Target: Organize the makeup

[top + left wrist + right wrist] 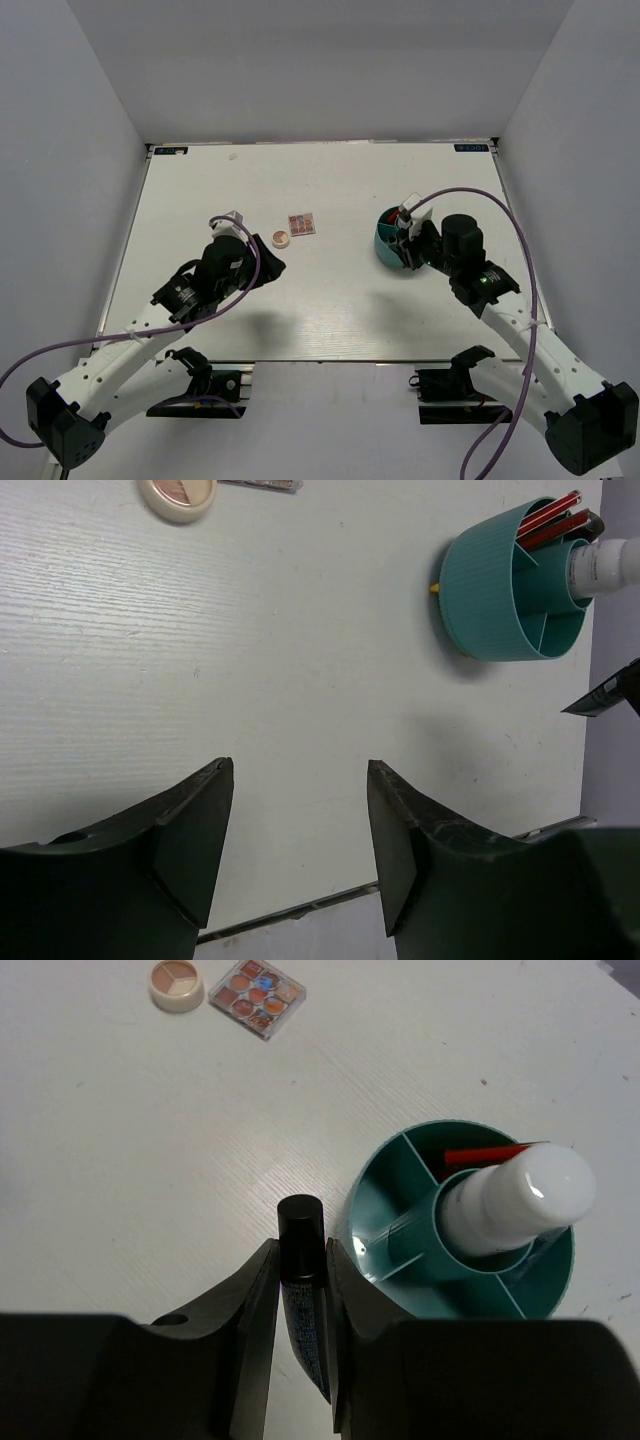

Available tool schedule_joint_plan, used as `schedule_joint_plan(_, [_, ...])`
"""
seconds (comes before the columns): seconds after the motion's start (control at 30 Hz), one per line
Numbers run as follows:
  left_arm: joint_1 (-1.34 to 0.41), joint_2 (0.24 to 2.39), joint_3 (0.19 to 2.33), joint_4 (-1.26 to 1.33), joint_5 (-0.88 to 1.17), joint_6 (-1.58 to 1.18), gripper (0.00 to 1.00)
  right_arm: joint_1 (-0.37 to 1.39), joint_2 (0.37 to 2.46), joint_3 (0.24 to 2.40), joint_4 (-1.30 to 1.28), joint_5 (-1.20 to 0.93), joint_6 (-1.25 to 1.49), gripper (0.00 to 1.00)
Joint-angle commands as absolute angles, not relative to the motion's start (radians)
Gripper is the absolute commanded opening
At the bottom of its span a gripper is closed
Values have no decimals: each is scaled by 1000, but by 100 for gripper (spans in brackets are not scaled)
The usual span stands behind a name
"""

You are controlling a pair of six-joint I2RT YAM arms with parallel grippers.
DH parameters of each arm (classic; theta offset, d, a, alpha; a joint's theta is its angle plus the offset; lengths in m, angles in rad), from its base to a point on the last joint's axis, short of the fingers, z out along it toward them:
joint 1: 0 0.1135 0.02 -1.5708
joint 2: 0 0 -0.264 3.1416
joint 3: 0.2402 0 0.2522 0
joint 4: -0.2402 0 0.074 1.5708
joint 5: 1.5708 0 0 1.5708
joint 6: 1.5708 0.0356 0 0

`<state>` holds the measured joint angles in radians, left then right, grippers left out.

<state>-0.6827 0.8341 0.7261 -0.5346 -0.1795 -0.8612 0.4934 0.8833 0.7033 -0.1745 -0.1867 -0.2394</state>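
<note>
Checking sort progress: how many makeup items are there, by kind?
Round beige compact: 1
Square palette: 1
White bottle: 1
Red-and-black tubes: 2
Black-capped tube, held in right claw: 1
Total: 6

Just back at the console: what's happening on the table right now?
The right gripper is shut on a black-capped tube beside the teal divided tub, which already holds a white bottle and red-and-black tubes. The left gripper hangs open and empty over the table. The round beige compact and square palette lie loose on it.
</note>
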Motion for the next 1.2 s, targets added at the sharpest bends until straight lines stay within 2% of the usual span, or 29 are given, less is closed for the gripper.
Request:
schedule_joint_plan(0.0, [-683, 833, 729, -502, -167, -839, 66, 422, 856, 686, -84, -250, -195, 0])
schedule_joint_plan(0.2, [-683, 824, 727, -509, -170, -833, 66, 315, 835, 605, 53, -339, -135, 0])
schedule_joint_plan(0.4, [-683, 798, 716, -522, -178, -834, 66, 229, 862, 568, 130, -479, -215, 0])
schedule_joint_plan(0.83, [-683, 807, 713, -506, -179, -839, 66, 124, 1038, 669, 187, -667, -482, 0])
schedule_joint_plan(1.17, [-683, 833, 718, -491, -183, -839, 66, 84, 1183, 782, 114, -850, -610, 0])
